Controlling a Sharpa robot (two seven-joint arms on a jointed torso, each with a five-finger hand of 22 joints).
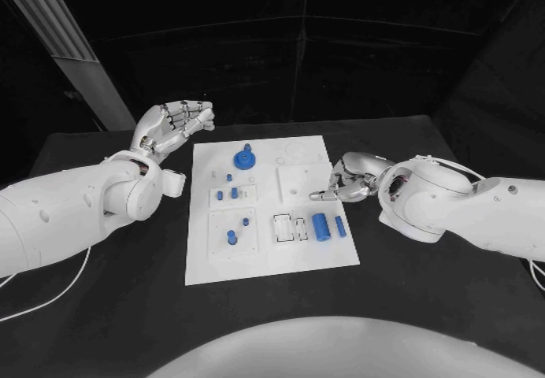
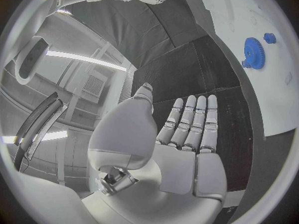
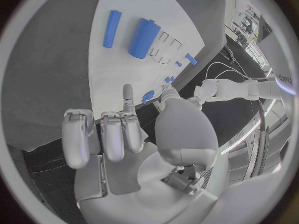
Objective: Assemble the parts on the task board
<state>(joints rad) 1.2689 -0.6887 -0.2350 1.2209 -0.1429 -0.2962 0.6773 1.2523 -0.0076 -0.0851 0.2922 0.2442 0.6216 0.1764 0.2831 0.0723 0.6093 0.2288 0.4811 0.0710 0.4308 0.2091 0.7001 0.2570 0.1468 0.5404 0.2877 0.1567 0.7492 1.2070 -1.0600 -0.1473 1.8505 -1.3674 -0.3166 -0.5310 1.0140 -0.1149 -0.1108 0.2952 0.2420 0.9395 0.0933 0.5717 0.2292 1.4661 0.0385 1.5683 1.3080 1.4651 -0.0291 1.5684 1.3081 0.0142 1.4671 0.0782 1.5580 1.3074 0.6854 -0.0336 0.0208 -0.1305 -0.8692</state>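
Note:
The white task board lies in the middle of the black table. A blue gear with a small blue piece beyond it sits near the far edge. A fat blue cylinder and a thin blue pin lie at the near right. My left hand hovers over the table beside the board's far left corner, fingers straight and apart, holding nothing. My right hand is at the board's right edge, most fingers curled in, one finger stretched out over the board, nothing in it.
Several small blue pieces stand in the board's left-hand recesses, with more nearer me. The left wrist view shows the gear on the board beyond my flat left hand. The right wrist view shows the cylinder and pin.

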